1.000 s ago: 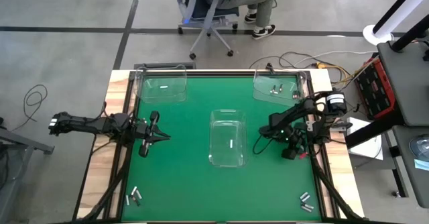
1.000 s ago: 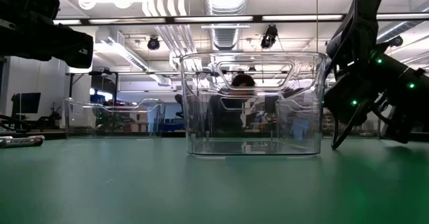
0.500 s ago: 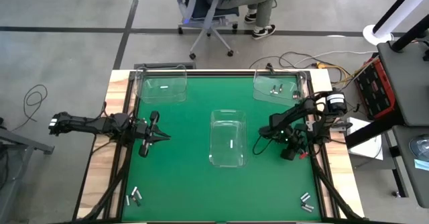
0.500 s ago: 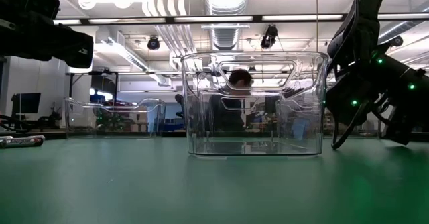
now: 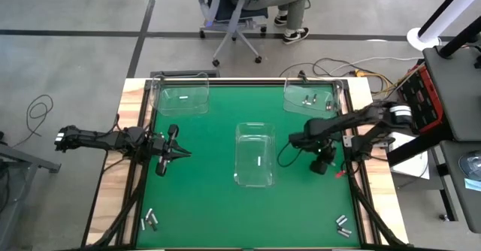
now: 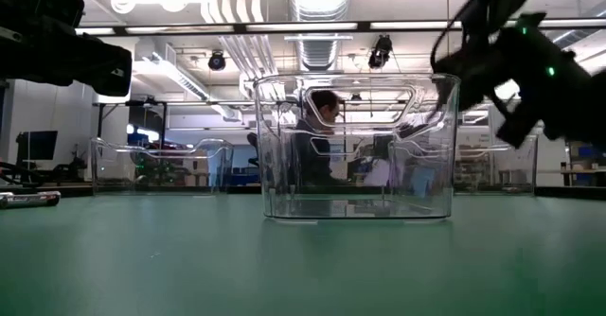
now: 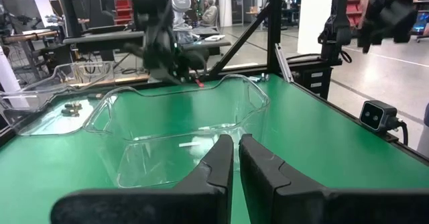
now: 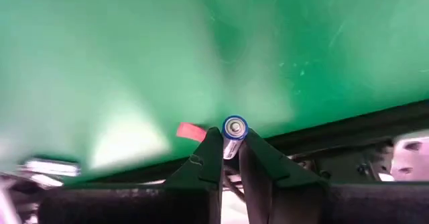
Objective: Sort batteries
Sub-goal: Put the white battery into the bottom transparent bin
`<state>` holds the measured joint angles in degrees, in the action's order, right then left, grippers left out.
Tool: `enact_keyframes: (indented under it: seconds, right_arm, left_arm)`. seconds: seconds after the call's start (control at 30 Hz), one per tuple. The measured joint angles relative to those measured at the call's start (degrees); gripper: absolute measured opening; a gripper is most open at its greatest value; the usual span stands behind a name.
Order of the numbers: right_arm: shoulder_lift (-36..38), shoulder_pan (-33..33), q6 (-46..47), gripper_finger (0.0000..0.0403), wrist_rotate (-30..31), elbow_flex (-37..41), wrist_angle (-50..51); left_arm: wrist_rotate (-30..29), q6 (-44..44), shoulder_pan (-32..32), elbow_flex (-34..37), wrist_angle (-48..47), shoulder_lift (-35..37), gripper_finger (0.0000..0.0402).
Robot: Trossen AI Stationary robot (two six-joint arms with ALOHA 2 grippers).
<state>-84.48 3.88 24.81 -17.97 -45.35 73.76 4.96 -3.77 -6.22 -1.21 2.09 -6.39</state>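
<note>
R jaws point(image 8: 229, 158) clenched on one battery point(image 8: 234, 131), held end-on above table at 3 o'clock of centre bin point(image 5: 255, 155); thin grip, could slip. L jaws point(image 7: 234, 158) closed, empty, at 9.

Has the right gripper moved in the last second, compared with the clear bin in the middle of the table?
Yes. In the low view the right gripper has risen, from beside the middle bin's lower wall to level with its rim, holding a battery.
</note>
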Motion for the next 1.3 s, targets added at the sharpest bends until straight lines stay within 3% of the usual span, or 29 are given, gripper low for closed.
enact_keyframes:
  seconds: [0.13, 0.27, 0.4, 0.7, 0.93, 1.3]
  right_arm:
    - [5.0, 0.0, 2.4, 0.0022, 1.5, -5.8, 1.1]
    - [6.2, 0.0, 3.4, 0.0022, 7.4, -14.2, 0.1]
    - [3.7, 0.0, 0.4, 0.0022, 12.5, -23.6, -2.2]
    - [-6.4, -2.4, -12.9, 0.0021, 12.8, -39.5, -15.7]
    - [-13.2, -4.4, -18.8, 0.0021, 12.7, -42.0, -25.8]
    - [-24.1, -4.8, -22.4, 0.0021, 14.1, -42.0, -26.7]
  left_arm:
    - [0.0, 0.0, 0.0, 0.0, 0.0, 0.0, 0.0007]
    - [0.0, 0.0, 0.0, 0.0, 0.0, 0.0, 0.0007]
    - [0.0, 0.0, 0.0, 0.0, 0.0, 0.0, 0.0007]
    - [0.0, 0.0, 0.0, 0.0, 0.0, 0.0, 0.0007]
    - [0.0, 0.0, 0.0, 0.0, 0.0, 0.0, 0.0007]
    - [0.0, 0.0, 0.0, 0.0, 0.0, 0.0, 0.0007]
